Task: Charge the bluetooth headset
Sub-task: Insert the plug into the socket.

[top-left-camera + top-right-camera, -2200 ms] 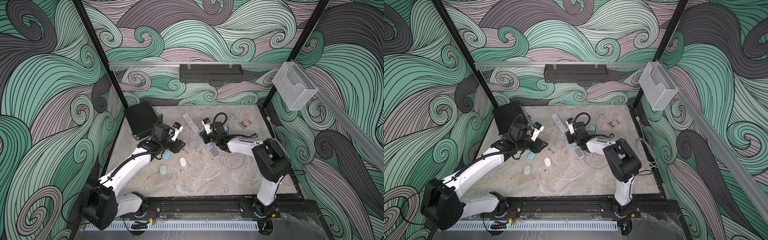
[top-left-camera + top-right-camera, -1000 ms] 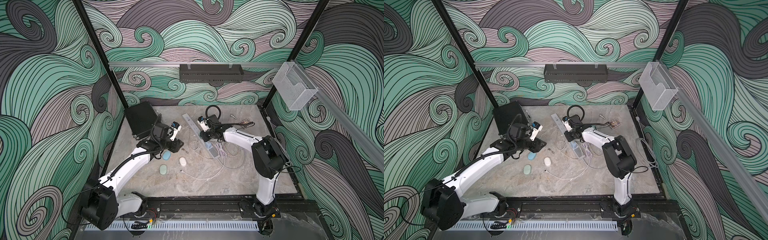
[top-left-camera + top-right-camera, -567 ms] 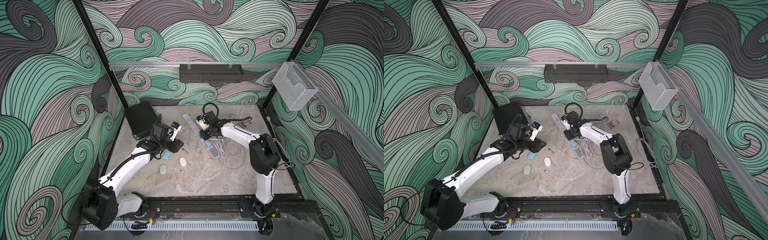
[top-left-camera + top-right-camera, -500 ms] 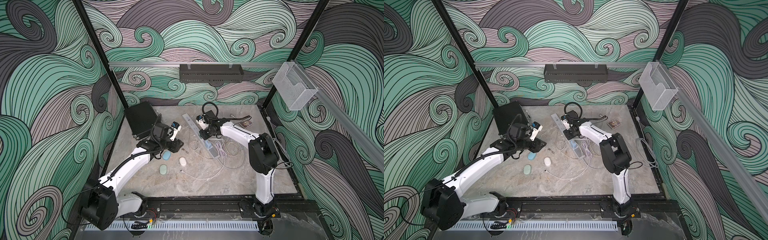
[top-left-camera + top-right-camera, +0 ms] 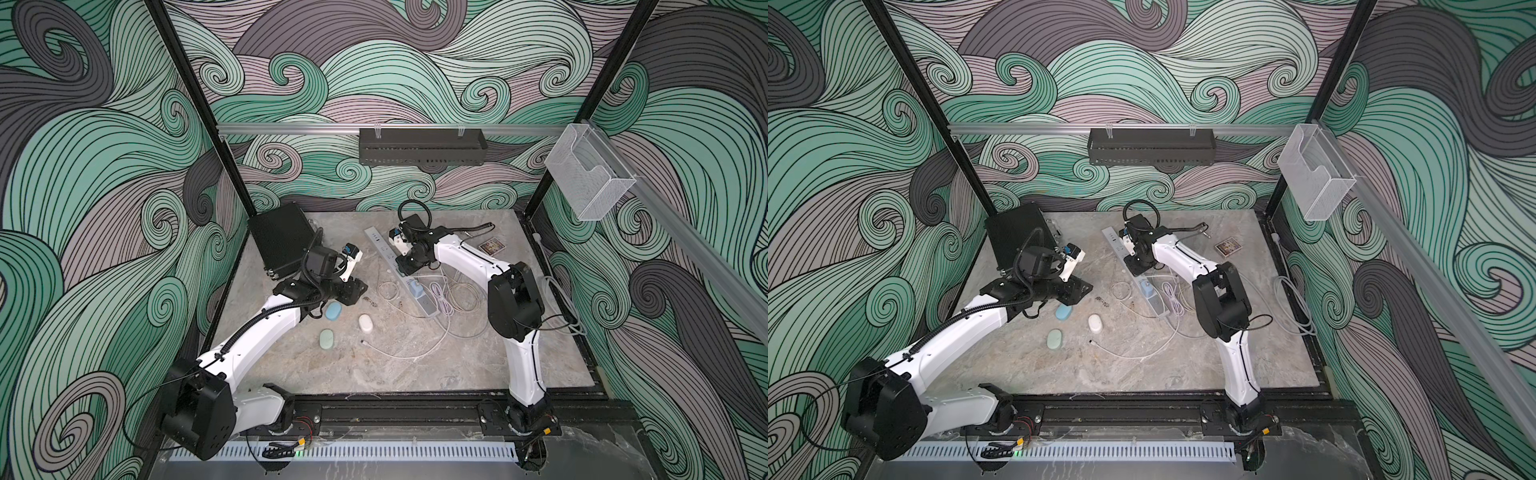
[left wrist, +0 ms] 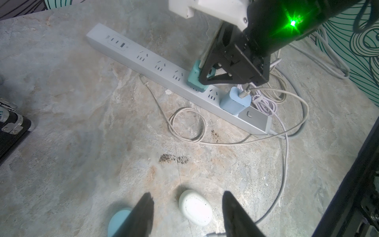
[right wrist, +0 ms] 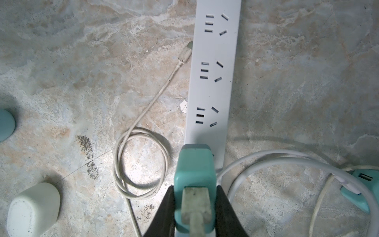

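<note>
My right claw (image 7: pixel 195 192) is clamped on the teal square charger plug (image 7: pixel 194 164), which stands on the long white power strip (image 7: pixel 213 61); the strip's axis runs straight away from the claw, free sockets beyond. Seating unconfirmed. My left claw (image 6: pixel 187 197), nearer, hangs parted and empty above the white pebble-shaped case (image 6: pixel 195 208) on the grey stone bench (image 5: pixel 395 365), presumably the headset; lid shut, contents hidden.
</note>
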Tool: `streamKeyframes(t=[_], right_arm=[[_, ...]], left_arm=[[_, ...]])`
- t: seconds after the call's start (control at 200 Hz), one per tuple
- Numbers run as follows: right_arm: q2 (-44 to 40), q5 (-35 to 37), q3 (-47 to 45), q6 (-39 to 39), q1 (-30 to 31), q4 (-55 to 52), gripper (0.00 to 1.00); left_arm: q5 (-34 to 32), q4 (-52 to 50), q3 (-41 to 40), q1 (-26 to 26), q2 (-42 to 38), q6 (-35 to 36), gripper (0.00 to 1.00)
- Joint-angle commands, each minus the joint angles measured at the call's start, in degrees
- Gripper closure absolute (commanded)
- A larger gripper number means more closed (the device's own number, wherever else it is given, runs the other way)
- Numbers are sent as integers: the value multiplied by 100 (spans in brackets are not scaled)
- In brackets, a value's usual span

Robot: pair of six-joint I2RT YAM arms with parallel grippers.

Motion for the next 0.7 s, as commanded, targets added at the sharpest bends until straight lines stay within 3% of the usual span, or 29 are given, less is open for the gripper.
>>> streamKeyframes(t=[0.0, 0.165, 0.696], right_arm=[[581, 89, -46, -59, 67, -768, 100], [824, 138, 240, -167, 99, -986, 100], [845, 116, -679, 175, 386, -604, 100]], left_arm=[[-68, -144, 271, 43, 56, 58, 46], [-88, -159, 285, 45, 67, 76, 46], [-123, -206, 271, 45, 89, 93, 46]])
